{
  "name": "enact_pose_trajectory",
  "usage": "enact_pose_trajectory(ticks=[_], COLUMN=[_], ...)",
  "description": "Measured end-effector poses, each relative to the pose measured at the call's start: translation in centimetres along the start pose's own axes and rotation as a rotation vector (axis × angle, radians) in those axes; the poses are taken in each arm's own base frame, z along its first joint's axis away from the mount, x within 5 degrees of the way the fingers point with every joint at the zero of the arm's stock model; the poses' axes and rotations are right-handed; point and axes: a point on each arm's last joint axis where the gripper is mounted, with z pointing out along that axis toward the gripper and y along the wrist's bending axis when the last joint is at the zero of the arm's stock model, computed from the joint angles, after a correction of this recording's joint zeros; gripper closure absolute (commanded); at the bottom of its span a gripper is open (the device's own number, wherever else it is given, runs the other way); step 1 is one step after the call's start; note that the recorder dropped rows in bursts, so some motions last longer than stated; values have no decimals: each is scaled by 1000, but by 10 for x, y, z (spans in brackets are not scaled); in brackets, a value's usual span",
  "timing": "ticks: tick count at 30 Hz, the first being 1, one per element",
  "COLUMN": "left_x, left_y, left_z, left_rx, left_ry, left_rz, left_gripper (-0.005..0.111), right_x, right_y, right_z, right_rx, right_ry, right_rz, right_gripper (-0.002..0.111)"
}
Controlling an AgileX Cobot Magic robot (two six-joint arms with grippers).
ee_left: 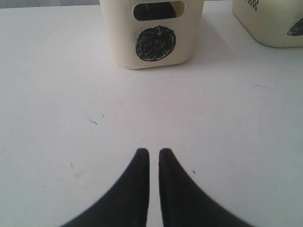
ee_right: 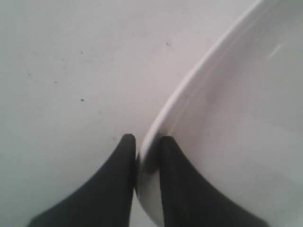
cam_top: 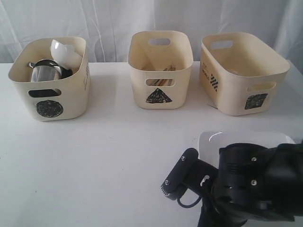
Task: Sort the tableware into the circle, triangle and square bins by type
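Right gripper (ee_right: 144, 142) pinches only the rim of the large white square plate (ee_right: 236, 123); lifted, the plate may tilt or slip out; left gripper (ee_left: 154, 152) closed, empty

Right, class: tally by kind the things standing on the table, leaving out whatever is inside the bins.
Bins: 3 (circle bin, triangle bin, square bin)
Plate: 1
Total: 4
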Motion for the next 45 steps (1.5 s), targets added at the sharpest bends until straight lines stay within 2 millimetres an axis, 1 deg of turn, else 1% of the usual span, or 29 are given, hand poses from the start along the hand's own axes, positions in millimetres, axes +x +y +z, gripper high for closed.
enact_pose_trajectory(ticks=[4,7,11,19,23,33,36,39,41,42,43,44,45], left_x=[0,0,0,0,0,0,0,0,0,0,0,0,0], left_y=[0,0,0,0,0,0,0,0,0,0,0,0,0], left_z=[0,0,0,0,0,0,0,0,0,0,0,0,0], left_rx=[0,0,0,0,0,0,0,0,0,0,0,0,0], left_ry=[0,0,0,0,0,0,0,0,0,0,0,0,0], left_rz=[0,0,0,0,0,0,0,0,0,0,0,0,0], left_gripper=[92,92,92,92,92,92,92,92,92,92,92,92,92], right_x=[6,14,26,51,59,62,62,62,63,62,63,63,63], right_y=[-7,-13,-19,-27,-33,-46,-48,-49,-51,-54,-56,-61,-63], right_z=[-26,-47,-69,-111,-131,-172,-177,-176,-181,-192,-197,-210,-215], right_rx=[15,31,35,-64,-99,-145,-142,-134,-131,-135,-138,-140,-140], right_ry=[-62,-99,-145,-315,-412,-562,-581,-572,-576,-609,-631,-677,-693], right_rz=[21,37,64,167,212,276,280,279,279,288,293,301,300], right_gripper=[108,108,108,108,108,108,108,108,108,108,108,108,108])
